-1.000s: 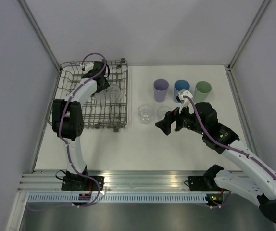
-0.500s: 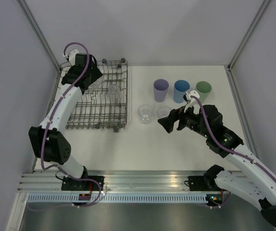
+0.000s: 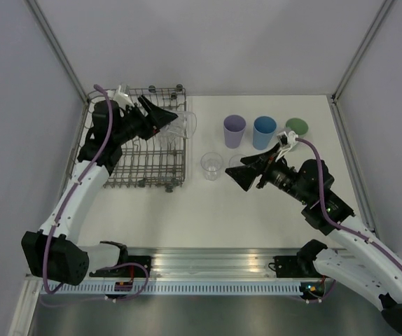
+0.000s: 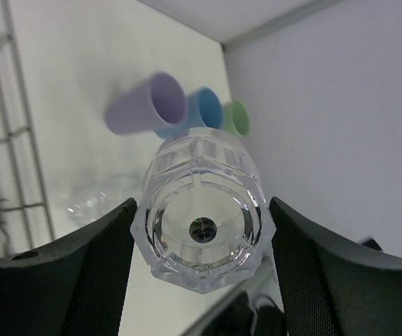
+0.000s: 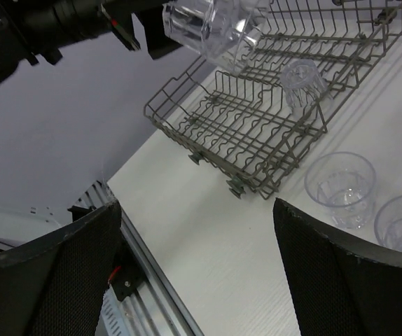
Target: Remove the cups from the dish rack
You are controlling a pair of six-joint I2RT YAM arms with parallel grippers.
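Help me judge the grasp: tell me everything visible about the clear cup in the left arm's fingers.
The clear cup is a transparent faceted tumbler, empty, with a small dark mark centred on its base. It lies on its side in the air over the dish rack's far right corner, mouth away from the wrist. The left fingers clamp it from both sides near the base; nothing else touches it.

White table [image 3: 208, 210]: dish rack [image 3: 142, 165], three pastel cups [image 3: 234, 131], two clear cups [image 3: 211, 166].
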